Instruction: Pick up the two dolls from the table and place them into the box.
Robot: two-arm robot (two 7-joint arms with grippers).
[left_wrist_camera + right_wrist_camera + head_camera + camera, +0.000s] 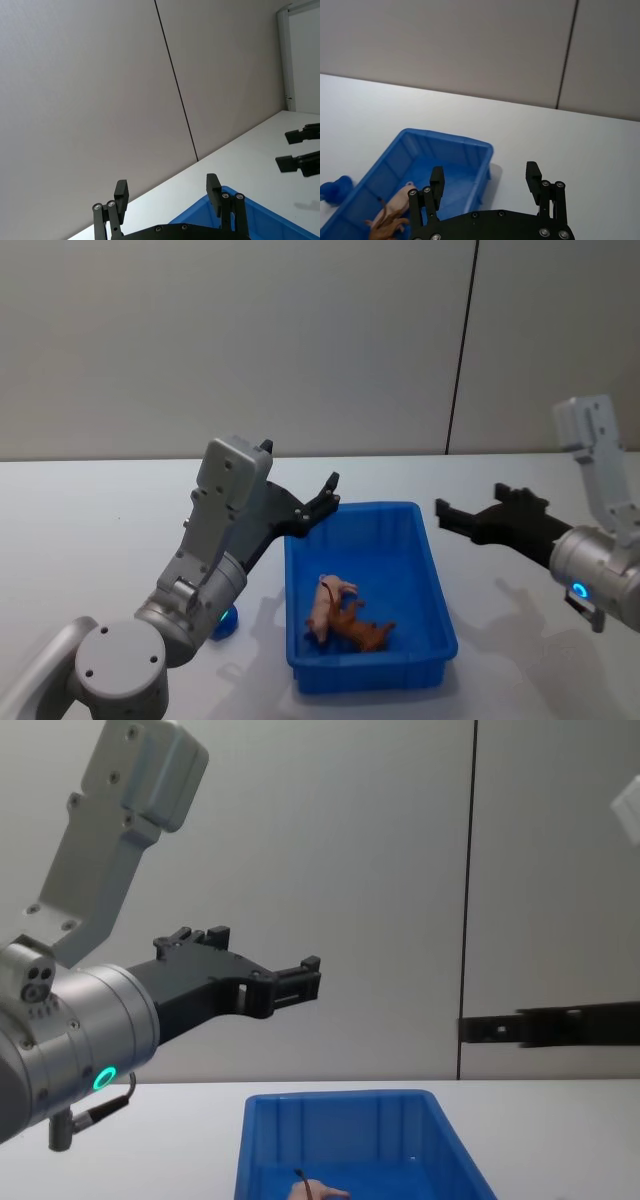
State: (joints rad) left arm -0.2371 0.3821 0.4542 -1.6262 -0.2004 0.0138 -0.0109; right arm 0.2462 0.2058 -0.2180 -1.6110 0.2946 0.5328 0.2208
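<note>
Head view first: the blue box (441,585) sits on the white tabletop (90,530) toward its near edge. Both dolls lie inside on the floor at the box's near end, the pink doll (325,605) closer to the left wall and the brown doll (365,633) touching it, toward the near wall. A small blue object (226,621) rests on the tabletop just beside the box's left wall. My left claw (318,508) hangs in the air by the box's far left corner, fingers spread apart and holding nothing. My right claw (447,516) is raised off to the side of the far right corner, fingers also parted and bare. Left wrist view: my left fingers stand wide with the wall behind the gap and a corner of the box's rim below them; my right claw is farther off over the tabletop, its two fingers separate. Right wrist view: my right fingers stand apart above the tabletop beside the box's right wall. In the box the pink doll lies on the floor with the brown doll against it, and the small blue object sits outside, past the left wall. Chest view: my left claw reaches across above the box's left side, well clear of the rim. My right claw comes in level from the right, higher than the box, and a sliver of the pink doll shows on the box floor.
</note>
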